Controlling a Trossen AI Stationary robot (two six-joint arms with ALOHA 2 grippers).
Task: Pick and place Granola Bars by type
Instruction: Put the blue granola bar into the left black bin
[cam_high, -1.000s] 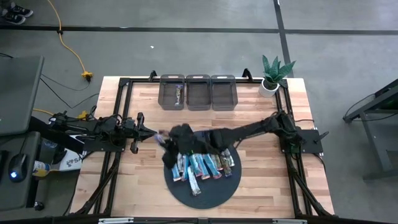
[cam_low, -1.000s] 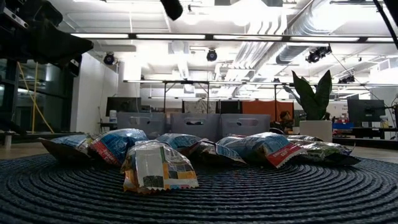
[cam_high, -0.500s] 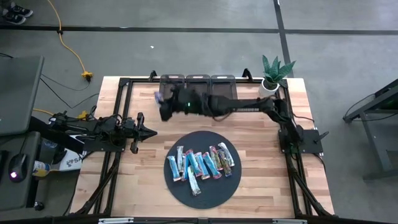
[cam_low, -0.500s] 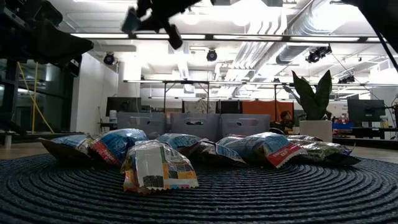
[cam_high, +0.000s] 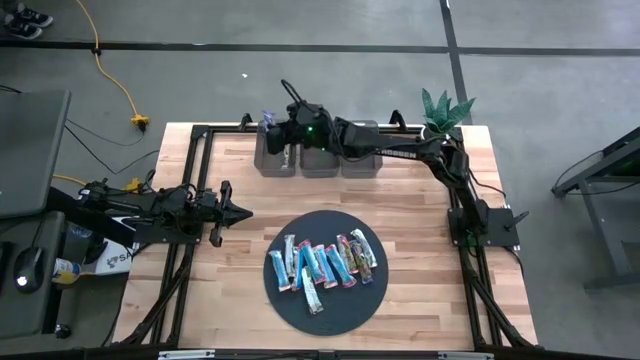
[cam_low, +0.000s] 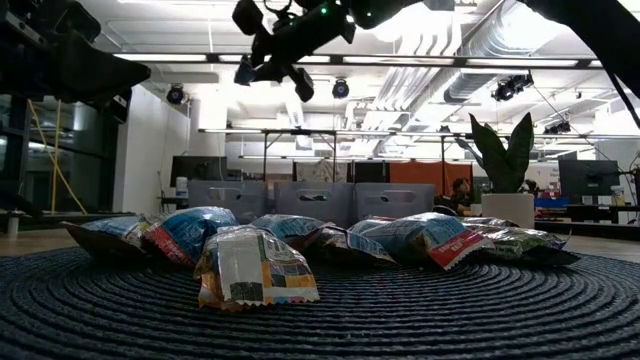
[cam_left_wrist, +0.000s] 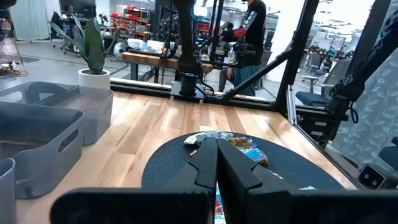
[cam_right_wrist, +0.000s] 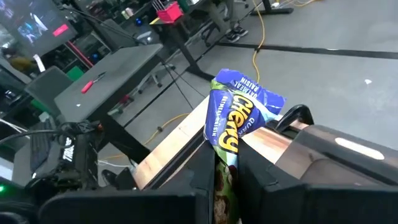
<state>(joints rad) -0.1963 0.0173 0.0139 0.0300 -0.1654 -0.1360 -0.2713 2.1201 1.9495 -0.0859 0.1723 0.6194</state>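
Several foil-wrapped granola bars (cam_high: 325, 263), mostly light blue with some red and silver, lie side by side on a dark round mat (cam_high: 330, 305); the low view shows them as a heap (cam_low: 300, 240). My right gripper (cam_high: 270, 130) hangs high over the left grey bin (cam_high: 276, 158) at the far edge, shut on a blue-purple bar (cam_right_wrist: 239, 106) with yellow lettering. My left gripper (cam_high: 240, 211) waits shut at the table's left side, its tips (cam_left_wrist: 217, 158) pointing at the mat. My right gripper pinches the blue-purple bar between its two fingers (cam_right_wrist: 202, 171) at one end (cam_right_wrist: 225, 146). The rest of the bar juts out past the fingertips. The arm reaches in from the table's right, roughly level. The bar is lifted clear, high above the bin (cam_low: 244, 70).
Three grey bins stand in a row at the far edge: left, middle (cam_high: 320, 150) and right (cam_high: 360, 150). A potted plant (cam_high: 440, 118) sits at the far right corner. A black frame (cam_high: 190, 180) runs around the table. Bare wood lies between mat and bins.
My right gripper has carried the blue-purple bar from above the mat's left part up and toward the far edge, to over the left bin, staying shut on it. The bars on the mat have kept their places.
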